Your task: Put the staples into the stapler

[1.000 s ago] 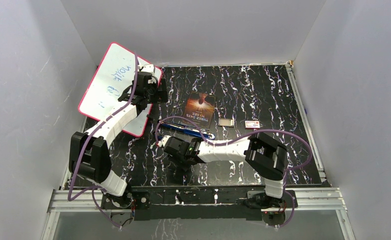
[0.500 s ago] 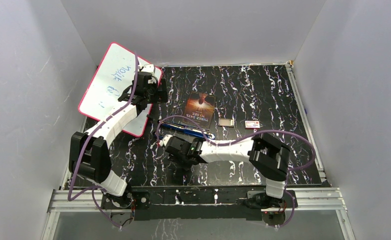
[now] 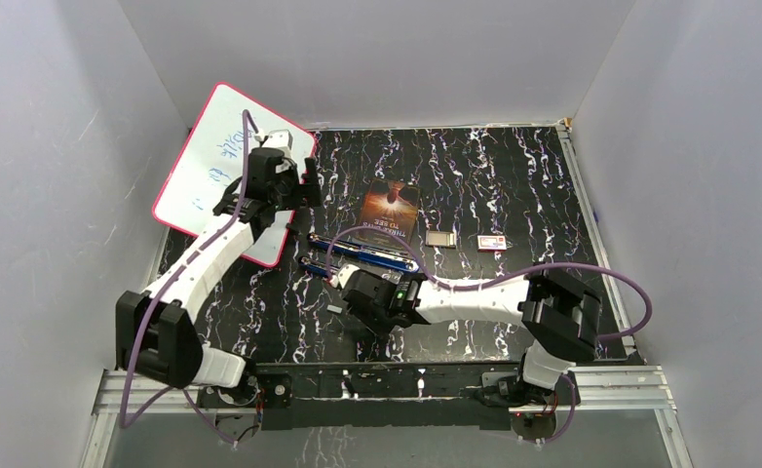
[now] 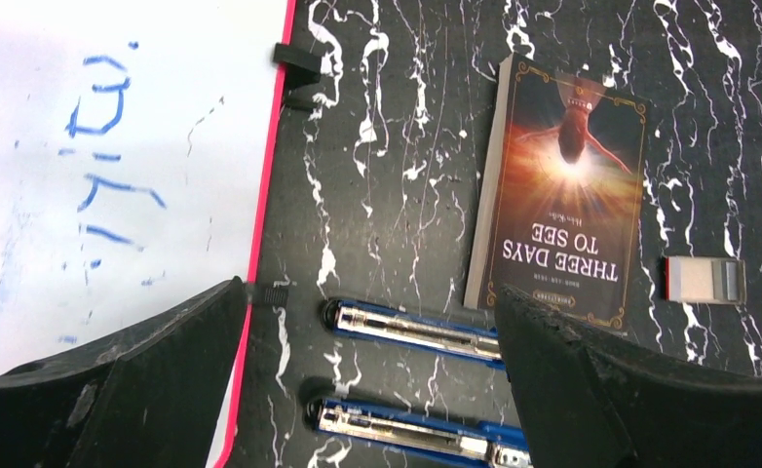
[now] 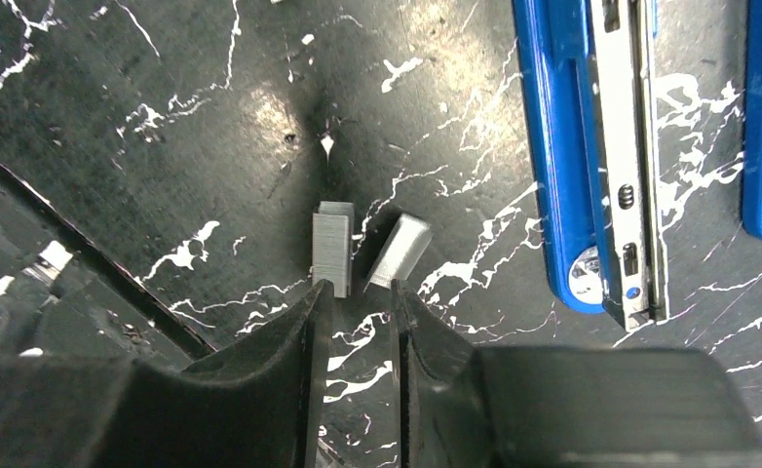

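On the black marbled bench (image 3: 514, 185), we are hovering the right claw (image 5: 358, 292), narrowly parted and empty, over the staples (image 5: 331, 252) beside the open stapler (image 5: 562, 146); the left claw (image 4: 367, 292) is gaping wide. Next we are likely pinching one strip squarely.

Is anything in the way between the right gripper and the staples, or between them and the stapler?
Nothing visible. The short silvery-grey staple strips lie just ahead of the right gripper, its jaws slightly parted. Only bare black marbled table separates them from the open blue stapler.
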`<state>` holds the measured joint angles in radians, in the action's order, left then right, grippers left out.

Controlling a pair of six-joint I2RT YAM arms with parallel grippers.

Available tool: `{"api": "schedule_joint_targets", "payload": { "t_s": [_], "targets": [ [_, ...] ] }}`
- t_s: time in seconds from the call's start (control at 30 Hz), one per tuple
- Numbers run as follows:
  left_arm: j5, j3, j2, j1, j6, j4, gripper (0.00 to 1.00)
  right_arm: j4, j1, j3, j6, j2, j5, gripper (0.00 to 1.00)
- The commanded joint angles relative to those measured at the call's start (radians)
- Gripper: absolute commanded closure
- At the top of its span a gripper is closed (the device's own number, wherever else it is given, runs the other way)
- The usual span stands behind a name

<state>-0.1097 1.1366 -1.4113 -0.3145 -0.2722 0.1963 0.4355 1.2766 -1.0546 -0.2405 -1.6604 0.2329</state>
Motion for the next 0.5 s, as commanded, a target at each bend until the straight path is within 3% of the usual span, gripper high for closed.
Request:
{"api": "schedule_joint_targets", "payload": {
  "t_s": [0.0,0.2,0.33,0.47],
  "targets": [
    [0.019,-0.039,0.098,0.002,-0.018,0.091,0.02,-0.045,0.003,0.024,-0.016,0.058,0.008,0.63],
    [0.042,-0.072,0.147,-0.004,-0.046,0.174,0.02,-0.062,-0.012,0.056,-0.038,0.098,0.021,0.64],
    [0.020,-0.112,0.181,-0.064,-0.066,0.199,0.02,-0.083,-0.054,0.091,-0.071,0.143,0.006,0.65],
    [-0.032,-0.132,0.183,-0.125,-0.091,0.225,0.02,-0.090,-0.076,0.099,-0.115,0.150,-0.007,0.59]
  ]
}}
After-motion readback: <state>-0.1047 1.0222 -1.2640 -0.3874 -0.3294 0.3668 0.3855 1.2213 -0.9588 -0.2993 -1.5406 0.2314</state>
